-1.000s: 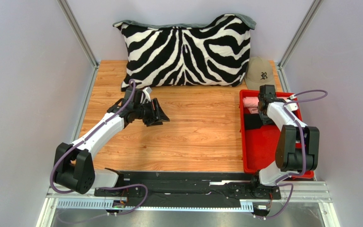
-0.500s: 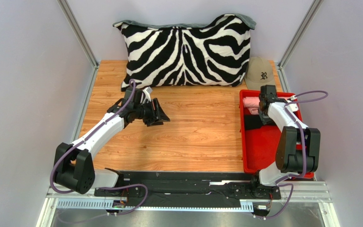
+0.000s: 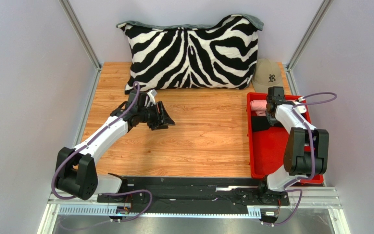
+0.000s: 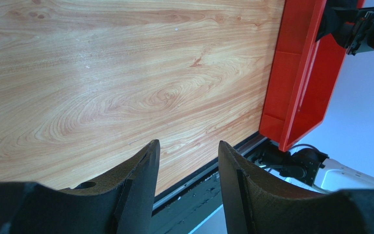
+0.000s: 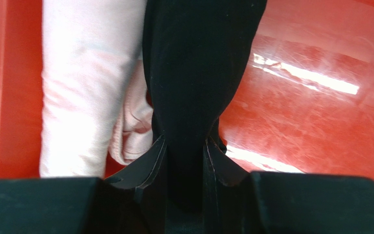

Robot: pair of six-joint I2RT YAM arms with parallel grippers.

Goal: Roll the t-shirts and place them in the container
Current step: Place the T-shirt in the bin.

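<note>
a shallow red plastic tray sits on the right side of the light wood-grain table, and everything here is placed from it. both shirts are inside the tray, in its far half: the soft salmon-pink t-shirt, rolled into a log, lies against the tray's far wall, and the soft all-black t-shirt, also a rolled bundle, lies just on the near side of it, the two touching. the right gripper is down in the tray over these bundles; in the right wrist view its two dark fingers press in on either side of the black t-shirt, the cloth narrowing between them, so it is clamped on that shirt, with the pink roll just beside it and bare glossy tray floor on the other side. the left gripper hangs over bare wood well to the left of the tray, its fingers spread apart with nothing between them. a large black-and-white zebra-striped pillow stands beyond the tray's far-left corner, against the back wall. a tan cloth baseball cap sits just past the tray's far edge.
</note>
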